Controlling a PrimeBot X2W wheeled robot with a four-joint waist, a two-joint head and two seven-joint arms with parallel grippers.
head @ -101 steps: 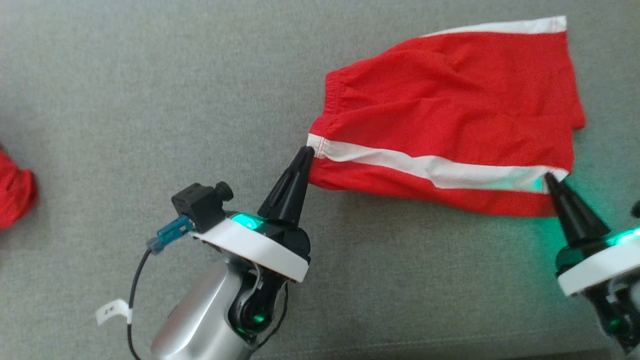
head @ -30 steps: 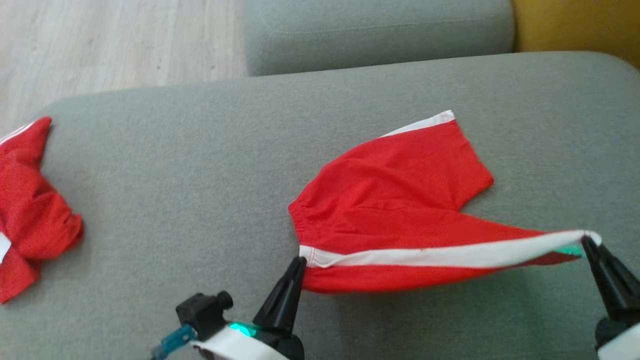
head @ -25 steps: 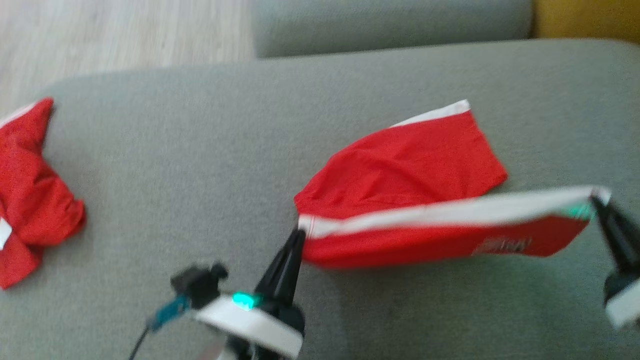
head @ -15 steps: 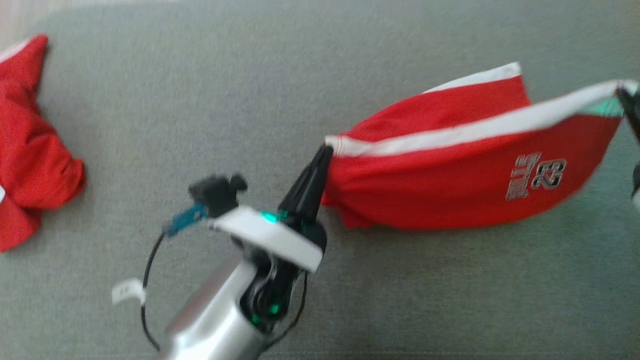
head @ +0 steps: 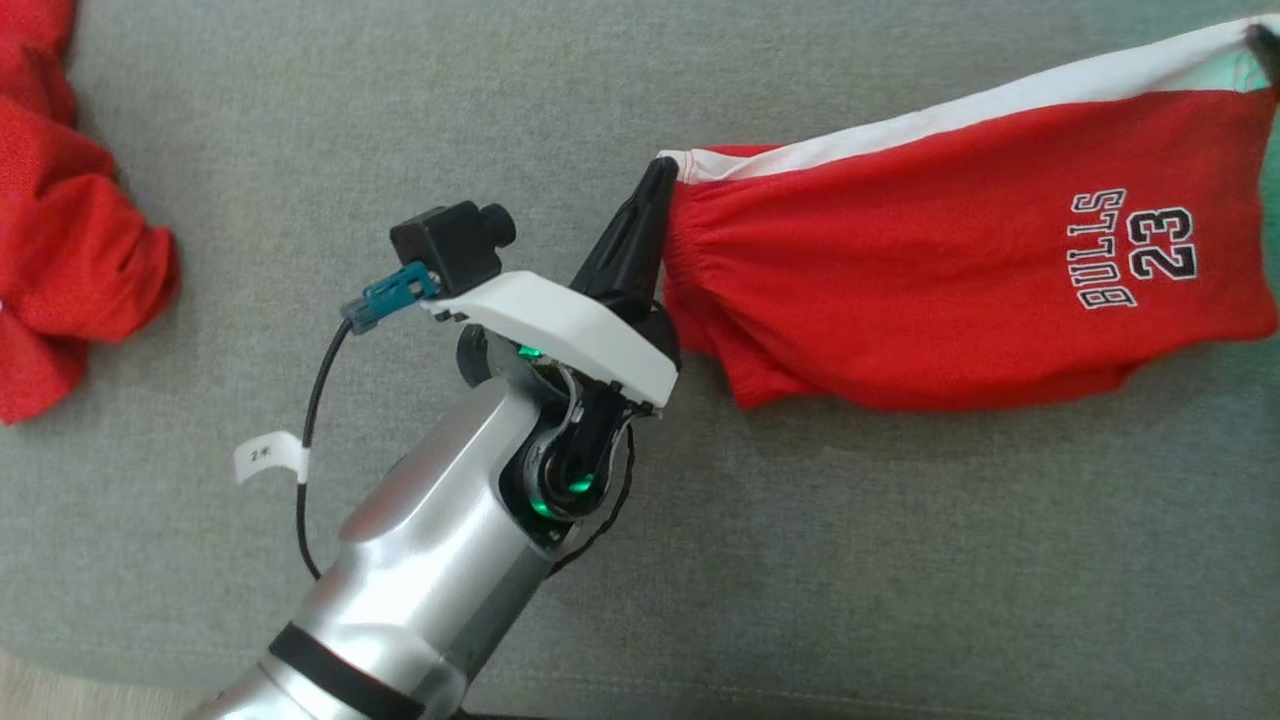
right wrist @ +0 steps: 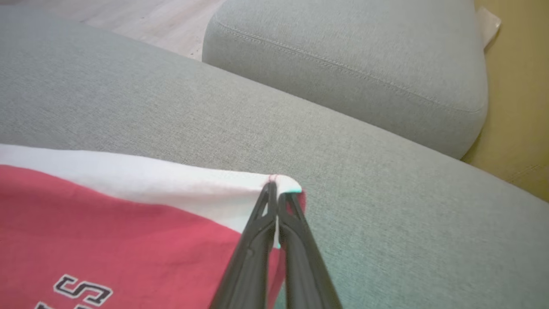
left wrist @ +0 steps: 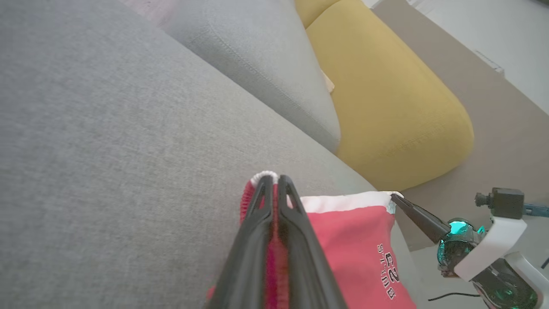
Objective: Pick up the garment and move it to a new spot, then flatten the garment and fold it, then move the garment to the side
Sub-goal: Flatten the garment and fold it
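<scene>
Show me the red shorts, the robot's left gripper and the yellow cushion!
red shorts (head: 900, 290), head view, on the red cloth left of the lettering.
left gripper (head: 657, 175), head view, between its fingertips at the waistband corner.
yellow cushion (left wrist: 386, 103), left wrist view, on its top surface.

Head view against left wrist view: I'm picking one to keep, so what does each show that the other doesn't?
Of the two, the head view alone has the second red garment and the silver forearm. The left wrist view alone has the yellow cushion. Both show the red shorts, pinched by the shut left pincer, over the grey cushion.
</scene>
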